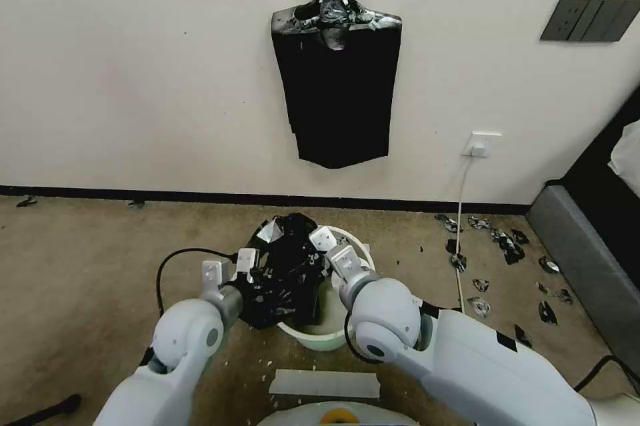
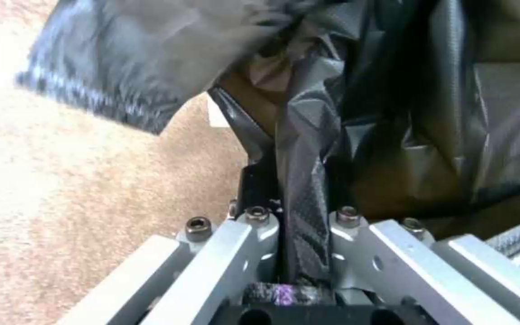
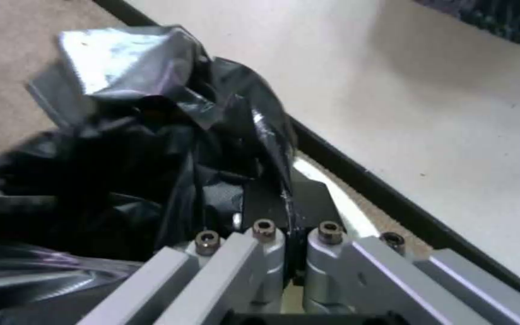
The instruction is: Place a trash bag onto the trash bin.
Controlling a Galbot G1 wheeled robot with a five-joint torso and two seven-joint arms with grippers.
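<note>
The trash bag [image 1: 287, 273], crumpled glossy black plastic, hangs bunched over the left half of the trash bin [image 1: 330, 333], a cream-white bucket standing on the carpet in front of me. My left gripper [image 1: 231, 266] sits at the bag's left side. In the left wrist view its fingers [image 2: 257, 225] are shut on a twisted strip of the trash bag [image 2: 302, 180]. My right gripper [image 1: 333, 247] is over the bin's far rim. It is shut on an edge of the trash bag [image 3: 151, 149], with the bin's white rim [image 3: 335, 198] just beyond the fingers.
A flat bunch of black bags [image 1: 337, 93] hangs on the wall ahead. Black plastic scraps [image 1: 507, 246] litter the carpet to the right, beside a white cable [image 1: 460, 233] and a grey furniture edge [image 1: 580, 259]. A white strip [image 1: 325, 383] lies near my base.
</note>
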